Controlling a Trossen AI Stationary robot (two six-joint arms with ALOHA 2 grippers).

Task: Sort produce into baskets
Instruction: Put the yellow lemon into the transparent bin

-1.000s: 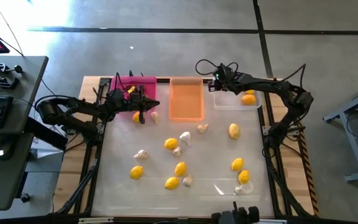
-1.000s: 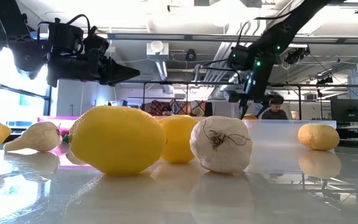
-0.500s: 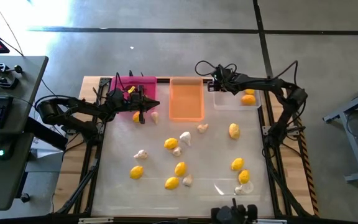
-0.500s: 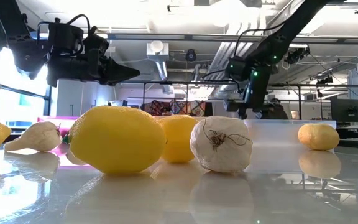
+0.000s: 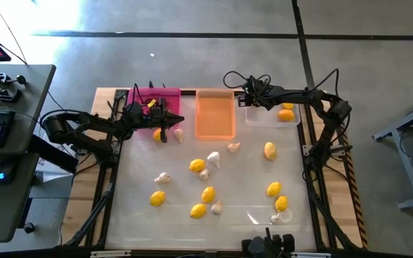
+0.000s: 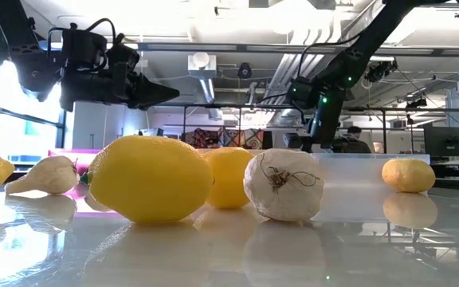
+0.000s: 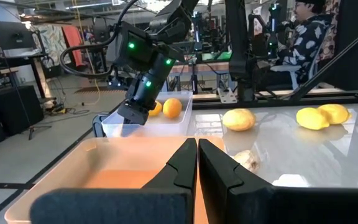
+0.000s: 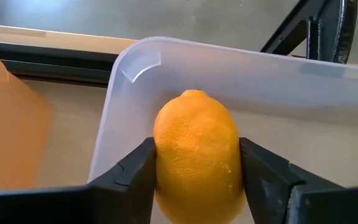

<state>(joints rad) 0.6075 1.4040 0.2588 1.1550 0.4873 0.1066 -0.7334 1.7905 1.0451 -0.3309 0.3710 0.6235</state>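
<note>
My right gripper (image 5: 248, 100) is starting to open on a yellow-orange lemon (image 8: 196, 155) over the far left corner of the clear basket (image 5: 271, 119), which holds two more lemons (image 5: 287, 113). My left gripper (image 5: 175, 120) is shut and empty; it hovers between the pink basket (image 5: 153, 97) and the orange basket (image 5: 215, 115) and points at the orange one (image 7: 104, 174). Several lemons (image 5: 197, 165) and garlic bulbs (image 5: 213, 158) lie loose on the white table. No chili pepper shows. My right gripper pinches the lemon's two long sides (image 8: 160, 158) between its two fingers (image 8: 135, 174), about the lemon's middle. The lemon's pointed end faces away from the wrist, toward the basket's corner wall (image 8: 129, 62). Whether the lemon rests on the basket's floor, I cannot tell.
A lemon (image 5: 158, 134) and a garlic bulb (image 5: 178, 133) lie just near of my left gripper. A clear plastic scrap (image 5: 260, 215) lies at the near right. In the low view a big lemon (image 6: 150, 177) and a garlic bulb (image 6: 284, 185) stand close. A person sits beyond the table (image 7: 297, 31).
My right gripper has moved a little down with the lemon, over the clear basket's far left corner. It is starting to open on the lemon. My left gripper has kept still.
</note>
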